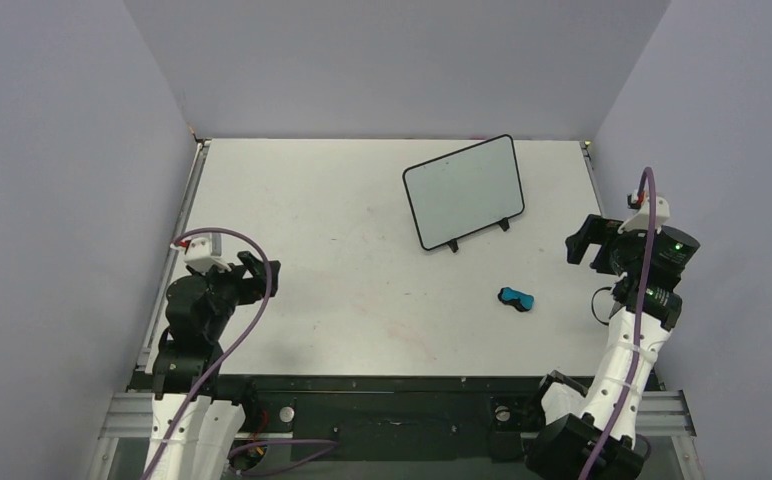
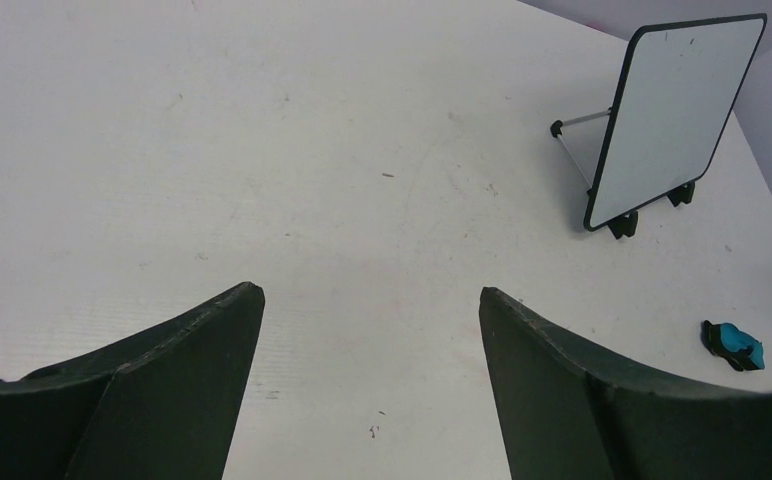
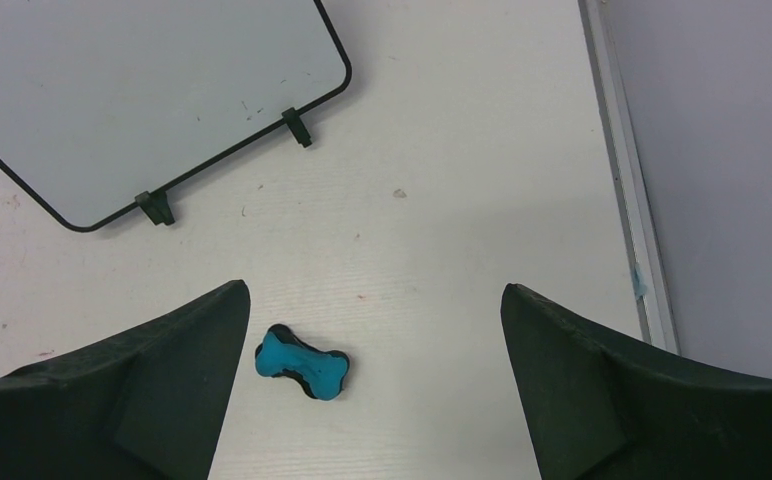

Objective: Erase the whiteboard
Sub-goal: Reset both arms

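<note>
**A:** Where do we find the whiteboard [image 1: 464, 190]?

**B:** It stands on the table [image 1: 312, 230], leaning back on its prop, face toward us. The eraser [image 3: 302, 364] lies flat in front of the whiteboard, off its right foot and apart from it.

**A:** And our fingers?

**B:** Both released, with nothing between them. The right gripper [image 3: 374, 287] hangs in front of the whiteboard, right of its right foot, with the eraser off to its left. The left gripper [image 2: 369, 291] sits well to the left of the whiteboard.

**A:** So we fetch the eraser with the right?

**B:** We judge so. We shift left to centre the jaws over it, turn the wrist to pinch across its narrow waist, then drop straight down.

**A:** What about the wipe itself?

**B:** We see only a few faint specks on the whiteboard. We press lightly, since it may tip backward on its prop.
</note>
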